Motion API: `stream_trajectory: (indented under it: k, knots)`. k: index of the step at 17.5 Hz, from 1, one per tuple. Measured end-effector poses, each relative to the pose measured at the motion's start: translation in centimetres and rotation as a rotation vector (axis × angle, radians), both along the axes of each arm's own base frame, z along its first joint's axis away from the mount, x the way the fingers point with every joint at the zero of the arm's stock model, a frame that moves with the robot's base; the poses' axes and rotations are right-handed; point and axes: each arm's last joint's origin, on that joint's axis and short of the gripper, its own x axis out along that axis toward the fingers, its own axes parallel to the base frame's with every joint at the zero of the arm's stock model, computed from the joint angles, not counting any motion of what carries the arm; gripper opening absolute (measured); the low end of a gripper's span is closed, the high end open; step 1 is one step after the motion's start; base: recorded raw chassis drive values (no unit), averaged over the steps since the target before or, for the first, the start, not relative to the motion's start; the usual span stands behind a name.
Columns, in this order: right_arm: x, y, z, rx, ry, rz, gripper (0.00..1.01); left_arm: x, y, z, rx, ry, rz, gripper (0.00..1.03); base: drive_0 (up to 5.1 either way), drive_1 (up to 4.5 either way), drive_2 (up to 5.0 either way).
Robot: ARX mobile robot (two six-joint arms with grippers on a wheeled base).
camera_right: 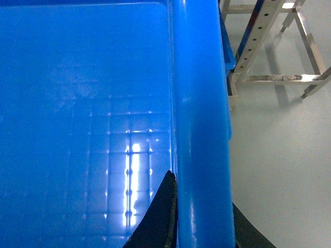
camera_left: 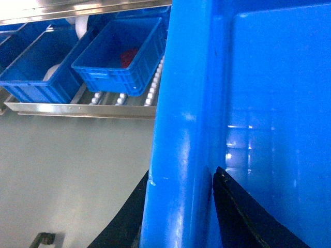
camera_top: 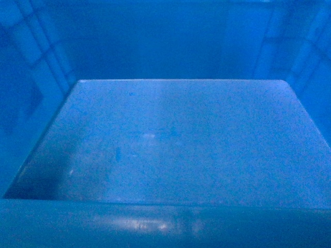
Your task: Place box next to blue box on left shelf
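The box (camera_top: 176, 144) fills the whole head view, its bare floor and far wall seen close up from above the near rim, with nothing lying in it. In the left wrist view its thick rim runs up the middle, and the left gripper (camera_left: 178, 206) straddles that rim, one dark finger (camera_left: 243, 212) inside the wall and the other outside, closed against it. In the right wrist view the right gripper (camera_right: 199, 217) clamps the opposite rim the same way, one black finger (camera_right: 160, 214) pressed to the inner wall above the grid-patterned floor. So the box hangs between the two arms, off the grey floor (camera_left: 67, 170). Beyond it, up in the left wrist view, the left shelf (camera_left: 103, 106) shows white rollers between metal rails and carries two more blue boxes: the nearer blue box (camera_left: 121, 54) holds something red (camera_left: 129, 57), too small to name. A metal frame (camera_right: 269, 46) stands on the floor to the right.
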Motion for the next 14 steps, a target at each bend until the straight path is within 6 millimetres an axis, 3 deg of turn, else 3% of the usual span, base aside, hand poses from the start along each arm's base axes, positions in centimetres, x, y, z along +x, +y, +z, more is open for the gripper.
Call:
stream_trajectory:
  k: [10,14]
  knots:
    - [0.01,0.01,-0.01,0.0,0.0,0.001,0.09,0.01,-0.01,0.02,0.0,-0.002,-0.001,0.3,-4.9,1.54,3.3]
    - [0.01,0.05,0.0,0.001,-0.001,0.002,0.09,-0.03,0.02,0.05,0.003,-0.003,0.002,0.3,0.0,0.0,0.0]
